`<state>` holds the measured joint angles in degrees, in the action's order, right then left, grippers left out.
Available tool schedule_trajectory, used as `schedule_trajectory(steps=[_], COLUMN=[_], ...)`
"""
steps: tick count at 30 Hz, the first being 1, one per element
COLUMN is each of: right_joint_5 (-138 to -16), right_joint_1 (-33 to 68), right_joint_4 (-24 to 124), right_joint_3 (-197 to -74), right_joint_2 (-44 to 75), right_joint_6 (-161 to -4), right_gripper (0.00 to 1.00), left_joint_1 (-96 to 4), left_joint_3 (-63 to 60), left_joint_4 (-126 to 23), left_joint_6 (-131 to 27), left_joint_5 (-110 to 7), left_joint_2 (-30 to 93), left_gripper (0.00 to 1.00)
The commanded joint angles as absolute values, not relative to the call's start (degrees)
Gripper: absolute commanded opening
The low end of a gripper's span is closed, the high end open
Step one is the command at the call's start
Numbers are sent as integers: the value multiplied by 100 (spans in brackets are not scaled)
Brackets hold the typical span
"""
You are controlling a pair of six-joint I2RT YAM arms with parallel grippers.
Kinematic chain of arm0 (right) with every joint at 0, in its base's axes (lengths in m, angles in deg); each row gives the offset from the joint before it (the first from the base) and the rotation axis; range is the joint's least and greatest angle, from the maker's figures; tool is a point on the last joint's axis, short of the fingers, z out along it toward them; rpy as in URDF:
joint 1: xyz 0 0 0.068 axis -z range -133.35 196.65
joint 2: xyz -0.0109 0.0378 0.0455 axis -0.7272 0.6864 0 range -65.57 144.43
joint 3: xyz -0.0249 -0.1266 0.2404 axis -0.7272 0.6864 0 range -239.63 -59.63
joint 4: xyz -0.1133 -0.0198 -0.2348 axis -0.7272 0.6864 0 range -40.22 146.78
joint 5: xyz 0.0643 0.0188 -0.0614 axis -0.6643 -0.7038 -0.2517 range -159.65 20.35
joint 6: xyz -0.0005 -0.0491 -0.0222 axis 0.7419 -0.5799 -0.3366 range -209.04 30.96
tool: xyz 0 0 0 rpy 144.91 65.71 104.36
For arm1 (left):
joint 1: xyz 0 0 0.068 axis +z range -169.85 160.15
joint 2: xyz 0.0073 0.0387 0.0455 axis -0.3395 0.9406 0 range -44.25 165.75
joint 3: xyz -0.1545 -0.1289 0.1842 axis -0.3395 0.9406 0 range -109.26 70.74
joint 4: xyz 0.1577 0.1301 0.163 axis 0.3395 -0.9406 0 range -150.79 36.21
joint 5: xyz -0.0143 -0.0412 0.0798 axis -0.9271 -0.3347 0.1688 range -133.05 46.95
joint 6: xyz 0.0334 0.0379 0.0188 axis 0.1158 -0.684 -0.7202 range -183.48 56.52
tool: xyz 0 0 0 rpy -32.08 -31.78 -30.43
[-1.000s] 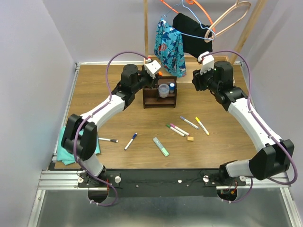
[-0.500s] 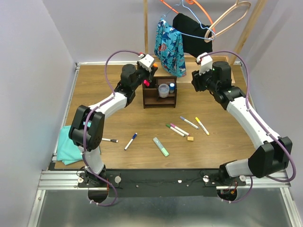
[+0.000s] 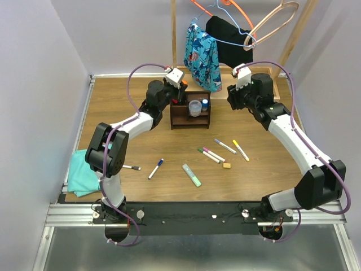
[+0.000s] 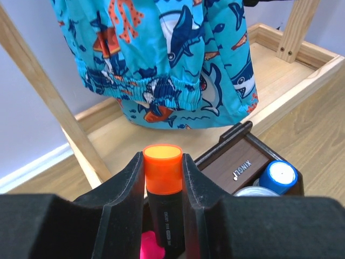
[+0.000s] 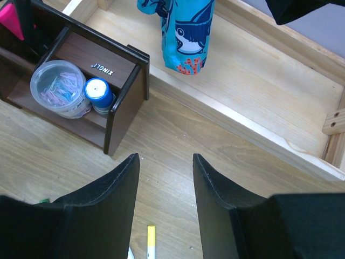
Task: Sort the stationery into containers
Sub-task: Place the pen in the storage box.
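Observation:
My left gripper (image 3: 180, 89) is shut on an orange-capped highlighter (image 4: 163, 178) and holds it upright over the left end of the dark brown organizer (image 3: 190, 121). A pink highlighter (image 4: 151, 245) stands in the compartment just below it. The organizer also holds a clear round tub (image 5: 56, 86) and a blue-capped item (image 5: 98, 89). My right gripper (image 3: 232, 99) is open and empty, right of the organizer above bare table. On the table lie several markers (image 3: 225, 146), a pale-green highlighter (image 3: 192, 175) and a tan eraser (image 3: 227, 165).
A teal cloth (image 3: 84, 172) lies at the left front edge. The clothes rack's light wooden tray (image 5: 259, 97) runs behind the organizer, with blue patterned shorts (image 4: 172, 59) hanging low over it. A yellow-capped marker (image 5: 151, 240) lies below my right gripper.
The left arm's elbow has swung in toward the middle while its gripper stayed over the organizer's left end with the orange highlighter. The right gripper has stayed in place.

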<state>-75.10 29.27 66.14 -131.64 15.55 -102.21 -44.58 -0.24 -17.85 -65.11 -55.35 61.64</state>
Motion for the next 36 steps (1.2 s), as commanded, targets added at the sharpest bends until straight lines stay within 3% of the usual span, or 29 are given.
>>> schedule_trajectory(steps=[1, 8, 9, 10, 12, 13, 16, 24, 27, 32, 36], right_joint_5=[-7554, -7606, -7606, -7615, -7624, -7633, -7633, -7852, -8448, -9976, -10242], right_joint_1=[2960, 2960, 2960, 2960, 2960, 2960, 2960, 2960, 2943, 2654, 2003], right_joint_4=[6542, 6542, 6542, 6534, 6534, 6542, 6560, 6665, 6954, 8446, 9765], right_joint_3=[-13144, -13109, -13100, -13100, -13100, -13091, -13100, -13100, -13091, -13380, -13233], right_joint_2=[1582, 1547, 1547, 1538, 1529, 1529, 1503, 1397, 1318, 1449, 1600], right_joint_6=[-10284, -10267, -10258, -10267, -10267, -10267, -10284, -10381, -10687, -11636, -12934], right_gripper=[52, 52, 52, 52, 52, 52, 52, 53, 55, 56, 56], left_joint_1=[-4411, -4402, -4402, -4402, -4393, -4402, -4393, -4349, -4340, -4191, -4156], left_joint_3=[297, 412, 403, 403, 403, 403, 403, 465, 508, 930, 1815], left_joint_4=[-1635, -1784, -1793, -1819, -1854, -1863, -1934, -2390, -2925, -4154, -4929], left_joint_6=[-6365, -6172, -6172, -6181, -6190, -6216, -6269, -6321, -6576, -6795, -7243], left_joint_5=[-4974, -4639, -4631, -4596, -4560, -4508, -4438, -4097, -3911, -3892, -4295], left_joint_2=[6034, 5920, 5929, 5911, 5902, 5894, 5815, 4938, 4315, 3215, 2039], left_gripper=[0, 0, 5, 25, 39, 61, 81, 93, 99, 99, 99])
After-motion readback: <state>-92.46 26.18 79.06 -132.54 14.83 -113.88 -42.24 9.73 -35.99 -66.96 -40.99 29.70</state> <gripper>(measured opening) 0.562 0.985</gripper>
